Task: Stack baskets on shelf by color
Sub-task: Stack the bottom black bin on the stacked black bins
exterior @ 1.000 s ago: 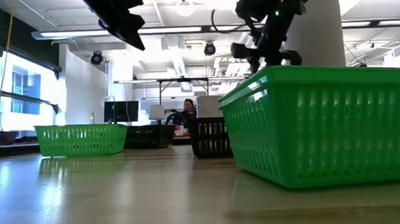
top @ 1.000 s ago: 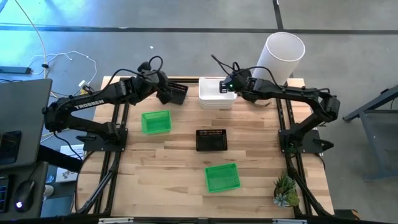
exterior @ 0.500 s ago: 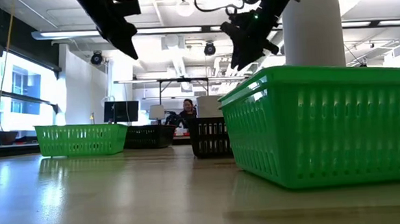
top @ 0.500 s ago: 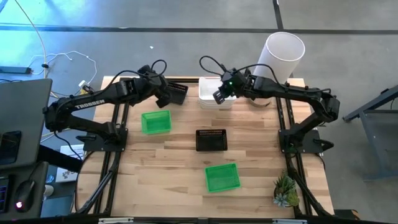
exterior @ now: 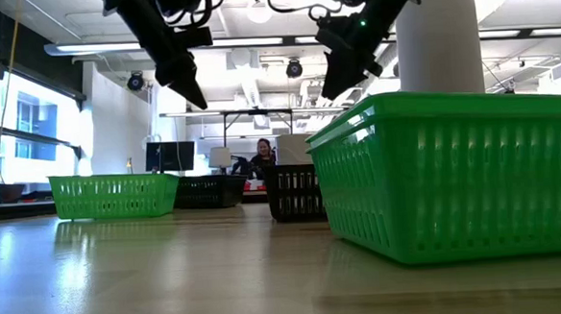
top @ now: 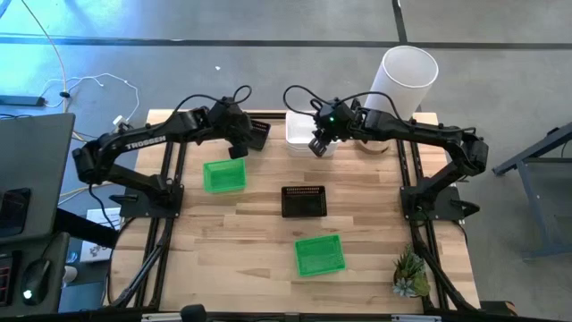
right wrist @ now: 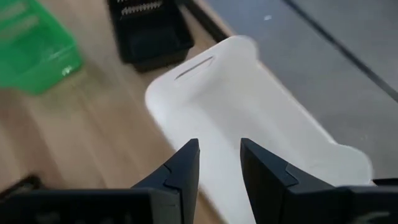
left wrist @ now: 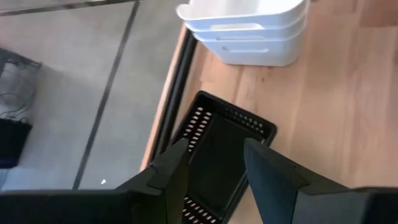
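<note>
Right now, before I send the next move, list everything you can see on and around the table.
white baskets: a nested stack, three rims showing in the left wrist view, white, far edge at the middle.
black baskets: two places, black; one at the far edge left of the white stack, one at the table's middle.
green baskets: two, bright green; one on the left, one nearer the front.
cylinder: one, white, tall, far right corner.
plant: one, green, front right corner.
person: one, in the room behind.
left hand: open, above the far black basket.
right hand: open, over the white stack.
</note>
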You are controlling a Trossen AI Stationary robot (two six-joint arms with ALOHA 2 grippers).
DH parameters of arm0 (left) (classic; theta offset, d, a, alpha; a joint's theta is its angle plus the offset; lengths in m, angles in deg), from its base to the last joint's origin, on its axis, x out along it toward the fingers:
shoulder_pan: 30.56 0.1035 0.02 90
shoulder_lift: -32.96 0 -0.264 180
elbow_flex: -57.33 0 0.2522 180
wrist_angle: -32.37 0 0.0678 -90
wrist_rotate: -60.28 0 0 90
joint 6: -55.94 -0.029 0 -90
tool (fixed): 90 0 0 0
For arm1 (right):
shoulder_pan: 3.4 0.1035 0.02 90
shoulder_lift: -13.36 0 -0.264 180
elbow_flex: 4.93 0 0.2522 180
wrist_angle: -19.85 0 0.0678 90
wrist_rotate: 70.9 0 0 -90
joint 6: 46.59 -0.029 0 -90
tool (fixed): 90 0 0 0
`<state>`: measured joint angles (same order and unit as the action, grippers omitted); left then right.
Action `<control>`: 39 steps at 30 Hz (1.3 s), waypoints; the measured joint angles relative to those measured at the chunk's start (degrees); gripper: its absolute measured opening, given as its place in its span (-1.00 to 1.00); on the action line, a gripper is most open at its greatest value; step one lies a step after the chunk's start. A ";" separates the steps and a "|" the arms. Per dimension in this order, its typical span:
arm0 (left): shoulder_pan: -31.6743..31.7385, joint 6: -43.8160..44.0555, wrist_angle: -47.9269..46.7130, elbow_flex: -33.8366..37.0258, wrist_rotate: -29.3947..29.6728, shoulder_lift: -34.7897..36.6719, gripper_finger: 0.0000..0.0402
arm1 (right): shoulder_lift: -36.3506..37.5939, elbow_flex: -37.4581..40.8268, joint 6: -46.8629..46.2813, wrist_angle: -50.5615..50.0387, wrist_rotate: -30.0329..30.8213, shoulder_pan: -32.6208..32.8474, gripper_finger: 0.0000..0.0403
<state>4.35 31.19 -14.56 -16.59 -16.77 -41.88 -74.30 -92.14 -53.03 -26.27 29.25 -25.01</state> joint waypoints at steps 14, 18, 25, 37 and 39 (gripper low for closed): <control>-2.88 7.12 -4.12 0.00 -6.51 -1.19 -0.30 | -0.07 0.39 12.54 -4.84 -17.52 4.30 -0.49; -5.57 10.54 -8.06 0.00 -6.49 -1.19 -0.30 | -0.11 0.39 15.78 -5.56 -17.50 7.50 -0.49; -11.77 14.69 -11.08 0.00 -6.48 -1.19 -0.30 | -0.11 0.44 20.53 -5.83 -16.31 13.18 -0.49; -20.83 19.57 -14.50 0.00 -6.23 -1.17 -0.30 | -0.13 0.46 18.49 -6.22 -11.82 17.54 -0.48; -22.08 20.15 -15.11 0.00 -6.21 -1.17 -0.30 | -0.13 0.46 17.83 -6.51 -11.82 17.55 -0.48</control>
<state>-17.73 51.35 -29.67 -16.59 -22.98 -43.05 -74.43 -91.68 -35.20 -32.78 17.43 -7.45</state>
